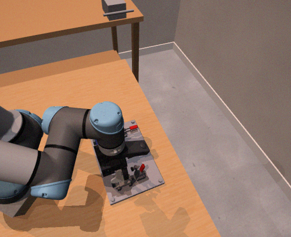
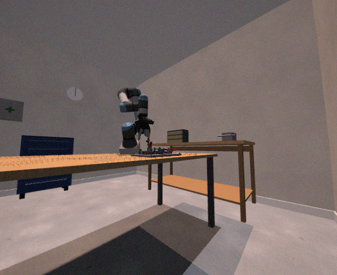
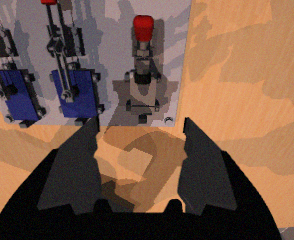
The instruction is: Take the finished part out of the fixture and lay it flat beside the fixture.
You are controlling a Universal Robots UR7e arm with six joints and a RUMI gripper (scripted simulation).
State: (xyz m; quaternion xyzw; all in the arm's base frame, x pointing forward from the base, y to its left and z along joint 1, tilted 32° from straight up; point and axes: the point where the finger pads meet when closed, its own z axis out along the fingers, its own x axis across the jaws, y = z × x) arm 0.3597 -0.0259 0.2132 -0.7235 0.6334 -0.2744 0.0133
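Observation:
The grey fixture plate (image 3: 92,60) lies at the top of the wrist view. Two blue blanks (image 3: 19,95) (image 3: 79,92) sit under their toggle clamps at the left. The right station holds a grey part (image 3: 143,97) with a thin slot line, below a clamp with a red knob (image 3: 143,25). My gripper (image 3: 142,117) is open and empty, and its dark fingers hang over the table just in front of the plate's near edge. In the top view the gripper (image 1: 122,178) is low over the plate's near end (image 1: 130,163), and the arm hides the blanks.
The plate lies close to the table's right edge (image 1: 165,142), with the floor beyond. The arm's base and elbow (image 1: 25,158) fill the left side. A second table at the back carries a grey box with a bar (image 1: 113,7).

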